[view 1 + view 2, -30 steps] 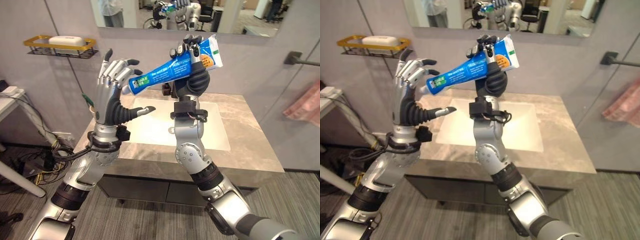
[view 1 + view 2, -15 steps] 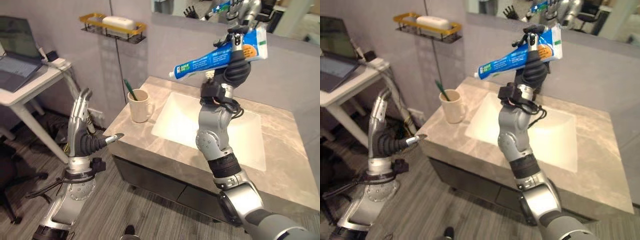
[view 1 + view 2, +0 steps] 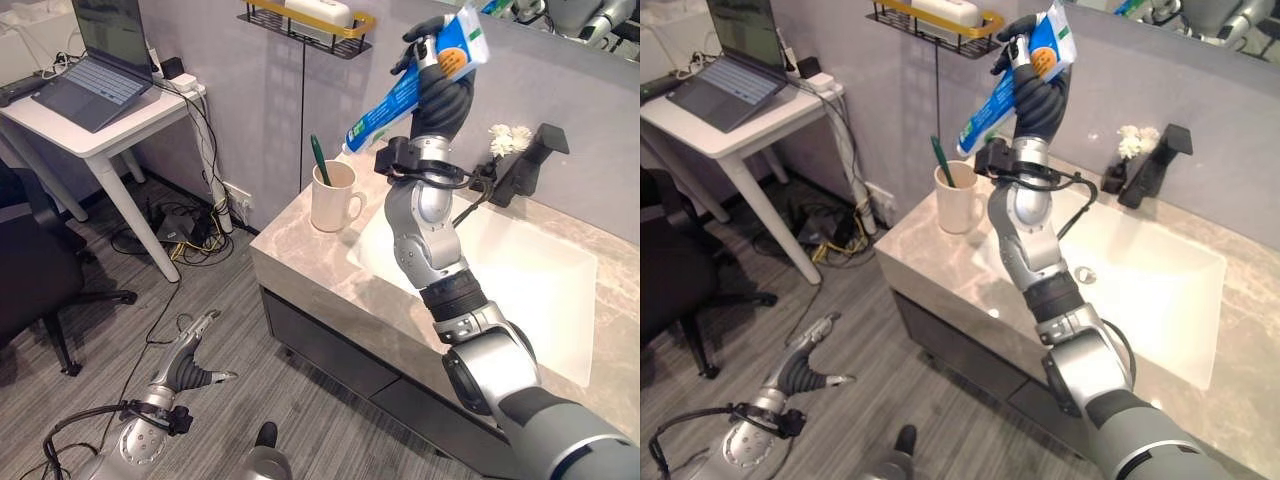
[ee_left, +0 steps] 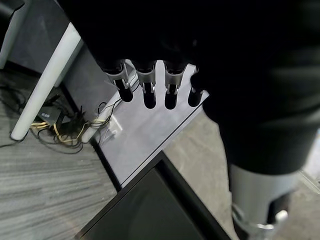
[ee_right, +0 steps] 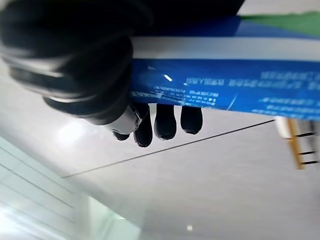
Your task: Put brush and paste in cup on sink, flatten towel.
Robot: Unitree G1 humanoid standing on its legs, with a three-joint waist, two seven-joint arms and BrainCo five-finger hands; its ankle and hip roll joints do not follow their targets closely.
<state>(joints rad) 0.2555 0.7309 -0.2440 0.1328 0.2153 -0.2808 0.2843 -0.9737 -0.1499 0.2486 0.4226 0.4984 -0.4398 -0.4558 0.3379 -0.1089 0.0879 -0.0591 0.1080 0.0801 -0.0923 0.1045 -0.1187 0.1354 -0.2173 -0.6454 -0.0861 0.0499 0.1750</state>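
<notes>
We hold the paste (image 3: 415,85) gripped in our right hand (image 3: 440,95) – next, lower it cap-first into the cup (image 3: 334,197); the left hand (image 3: 190,365) hangs open.

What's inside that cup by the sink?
A green toothbrush stands inside the cream ceramic cup, its top sticking out above the rim. Its lower end is hidden by the cup's wall, as is anything else inside.
</notes>
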